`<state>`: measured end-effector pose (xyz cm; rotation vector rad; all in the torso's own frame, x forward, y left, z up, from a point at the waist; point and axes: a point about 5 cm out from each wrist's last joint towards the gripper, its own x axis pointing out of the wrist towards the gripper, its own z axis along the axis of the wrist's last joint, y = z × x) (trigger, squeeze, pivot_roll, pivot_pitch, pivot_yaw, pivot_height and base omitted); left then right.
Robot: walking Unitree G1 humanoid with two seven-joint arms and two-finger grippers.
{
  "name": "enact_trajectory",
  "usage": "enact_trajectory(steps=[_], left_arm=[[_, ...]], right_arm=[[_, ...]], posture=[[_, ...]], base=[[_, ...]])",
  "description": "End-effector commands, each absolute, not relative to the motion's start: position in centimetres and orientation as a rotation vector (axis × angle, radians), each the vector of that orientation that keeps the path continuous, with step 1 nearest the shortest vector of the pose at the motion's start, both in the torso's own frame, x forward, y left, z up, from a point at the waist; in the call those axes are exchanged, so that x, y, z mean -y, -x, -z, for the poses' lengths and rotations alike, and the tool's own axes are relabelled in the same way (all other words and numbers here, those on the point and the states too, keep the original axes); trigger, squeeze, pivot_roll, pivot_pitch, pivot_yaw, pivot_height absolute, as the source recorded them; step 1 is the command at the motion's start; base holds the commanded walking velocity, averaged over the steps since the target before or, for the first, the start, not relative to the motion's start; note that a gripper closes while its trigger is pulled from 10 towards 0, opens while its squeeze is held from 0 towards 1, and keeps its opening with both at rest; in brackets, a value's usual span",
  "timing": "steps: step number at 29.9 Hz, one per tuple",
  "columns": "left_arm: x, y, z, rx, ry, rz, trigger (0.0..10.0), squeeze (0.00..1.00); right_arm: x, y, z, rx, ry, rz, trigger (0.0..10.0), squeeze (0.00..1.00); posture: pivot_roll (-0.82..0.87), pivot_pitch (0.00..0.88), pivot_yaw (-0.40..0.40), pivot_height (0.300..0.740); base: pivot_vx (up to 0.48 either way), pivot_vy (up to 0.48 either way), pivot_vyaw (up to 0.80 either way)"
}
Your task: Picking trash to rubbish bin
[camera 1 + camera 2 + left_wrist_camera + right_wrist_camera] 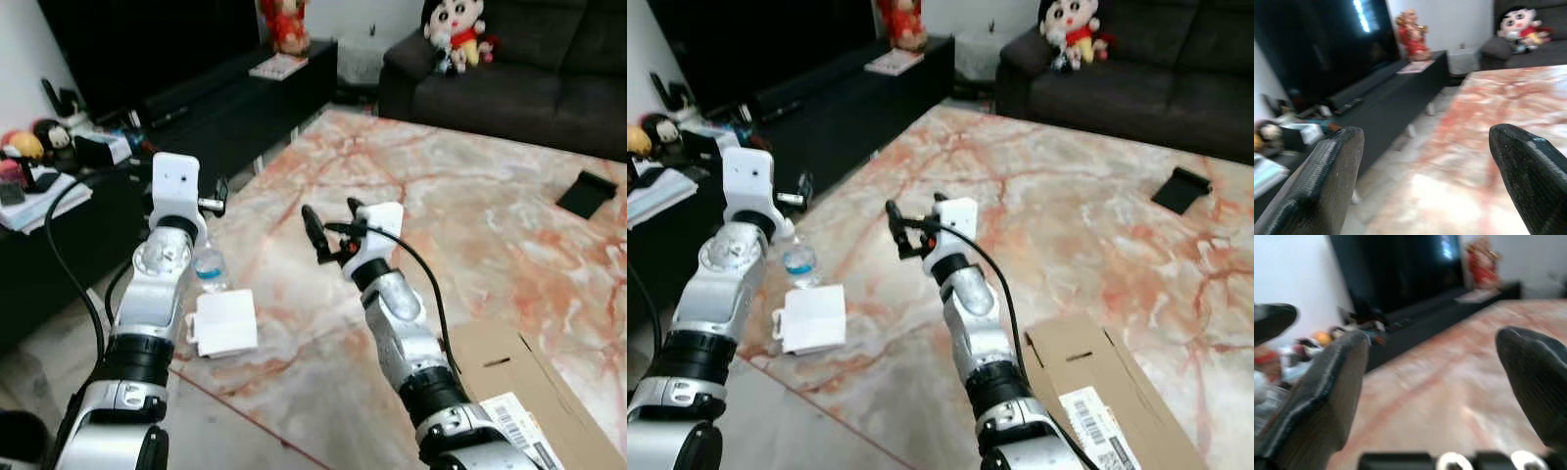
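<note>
A clear plastic water bottle (209,266) with a blue label stands on the marble table, partly hidden behind my left forearm. A white carton (224,323) lies just in front of it. My left gripper (219,195) is raised above the bottle, and its fingers (1327,176) stand wide apart with nothing between them. Held up over the middle of the table, to the right of the carton, my right gripper (331,227) is open and empty too, as its blurred wrist view shows around the fingers (1332,391).
A flat cardboard box (519,387) with a shipping label lies at the near right. A black TV cabinet (245,98) runs along the left, with a cluttered low shelf (39,186) nearer. A dark sofa (519,78) stands at the back. A small black object (588,193) lies far right.
</note>
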<state>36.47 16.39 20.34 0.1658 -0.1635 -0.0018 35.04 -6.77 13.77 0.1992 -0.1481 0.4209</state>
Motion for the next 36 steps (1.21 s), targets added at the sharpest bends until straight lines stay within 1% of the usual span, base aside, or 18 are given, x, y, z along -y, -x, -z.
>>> enact_trajectory(steps=[1,5,10,13,15,19,26,32,36], left_arm=[[-17.2,-36.3,-20.5,0.161,-0.195,-0.026,10.0,0.0],[-17.7,-36.2,-20.2,0.143,-0.203,-0.043,10.0,0.0],[-18.6,-35.7,-18.6,0.071,-0.224,-0.075,10.0,0.0],[-19.3,-35.8,-17.5,0.003,-0.231,-0.112,10.0,0.0],[-19.5,-35.9,-17.4,-0.009,-0.224,-0.124,10.0,0.0],[-19.5,-36.2,-17.6,-0.004,-0.221,-0.127,10.0,0.0],[-19.2,-38.2,-18.8,0.027,-0.227,-0.103,10.0,0.0],[-18.5,-38.9,-19.8,0.059,-0.219,-0.083,10.0,0.0],[-18.3,-39.0,-19.6,0.06,-0.218,-0.077,10.0,0.0]], right_arm=[[5.9,-35.1,-14.3,0.155,-0.212,-0.442,10.0,0.0],[5.9,-35.1,-14.2,0.155,-0.212,-0.443,10.0,0.0],[5.8,-35.0,-14.2,0.153,-0.216,-0.445,10.0,0.0],[5.8,-35.0,-14.1,0.15,-0.22,-0.445,10.0,0.0],[5.8,-34.9,-14.1,0.15,-0.219,-0.446,10.0,0.0],[5.9,-34.8,-13.9,0.148,-0.218,-0.446,10.0,0.0],[5.9,-34.8,-13.9,0.147,-0.215,-0.447,10.0,0.0],[6.1,-34.6,-13.9,0.151,-0.216,-0.44,10.0,0.0],[6.2,-34.5,-13.7,0.145,-0.215,-0.438,10.0,0.0]], posture=[[0.09,0.018,0.029,0.74],[0.09,0.019,0.029,0.74],[0.09,0.022,0.029,0.74],[0.09,0.022,0.029,0.74],[0.09,0.025,0.028,0.74],[0.09,0.028,0.026,0.74],[0.08,0.034,0.027,0.74],[0.07,0.041,0.03,0.74],[0.07,0.049,0.028,0.74]], base=[[0.0,0.0,0.0],[0.0,0.0,0.0],[0.0,0.0,0.0],[0.0,0.0,0.0],[0.0,0.0,0.0],[0.0,0.0,0.0],[0.0,0.0,0.0],[0.0,0.0,0.0],[0.0,0.0,0.0]])
